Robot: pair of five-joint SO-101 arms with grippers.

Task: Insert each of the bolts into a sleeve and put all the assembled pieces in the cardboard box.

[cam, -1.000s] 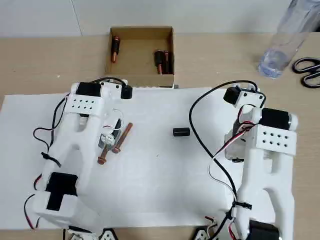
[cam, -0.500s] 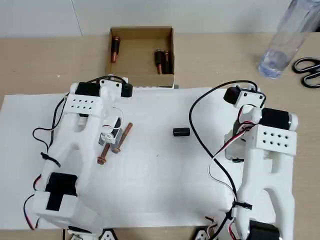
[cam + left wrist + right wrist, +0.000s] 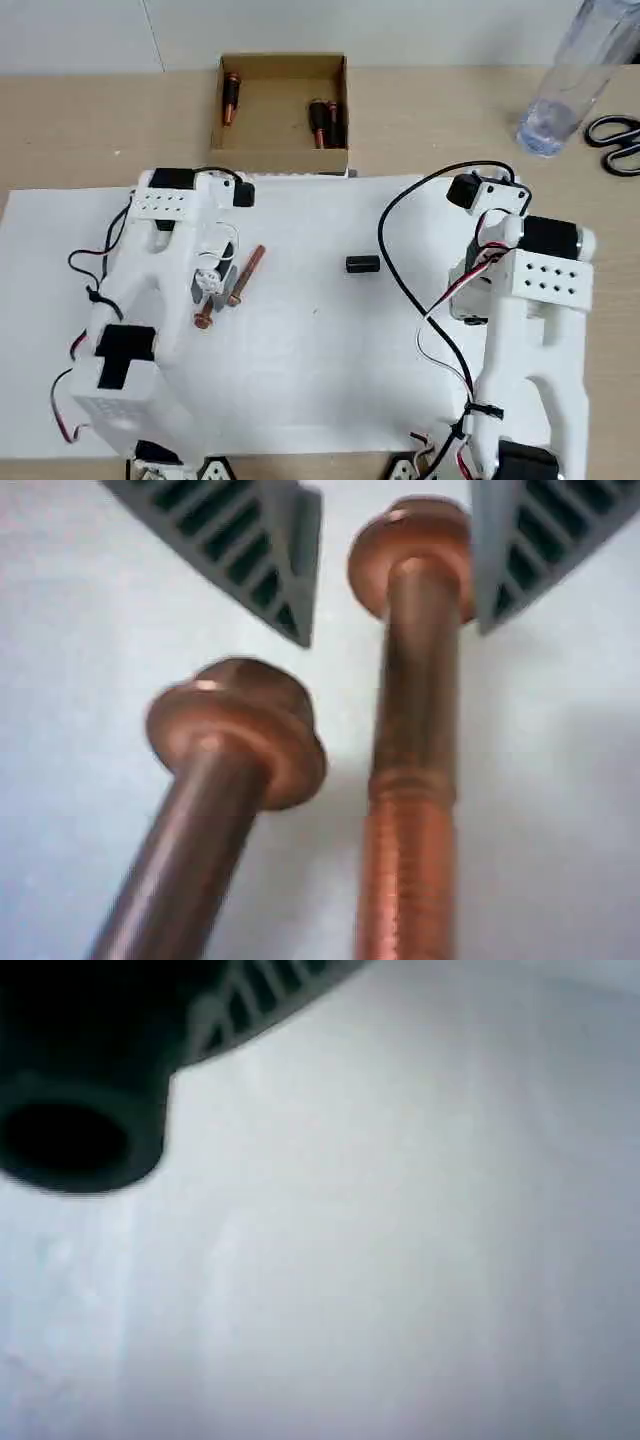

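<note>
Two copper bolts lie side by side on the white sheet, one (image 3: 247, 271) in plain sight, the other (image 3: 204, 318) partly under my left gripper (image 3: 212, 279). In the left wrist view, my left gripper (image 3: 395, 625) is open, and its grey fingertips (image 3: 265, 555) straddle the head of one bolt (image 3: 410, 560). The second bolt (image 3: 235, 735) lies just outside them. A loose black sleeve (image 3: 362, 264) rests mid-table. In the right wrist view, a grey finger (image 3: 270, 995) presses on another black sleeve (image 3: 75, 1140), held above the sheet. The cardboard box (image 3: 280, 156) holds assembled pieces (image 3: 322, 120).
A clear plastic bottle (image 3: 565, 90) and black scissors (image 3: 615, 140) sit at the back right on the wooden table. The white sheet (image 3: 330, 370) covers the working area. The right arm (image 3: 535, 300) stands at the sheet's right edge, its cables looping inward.
My left arm has swung slightly and its gripper has come down over the bolts. The right arm, bolts and loose sleeve have stayed put.
</note>
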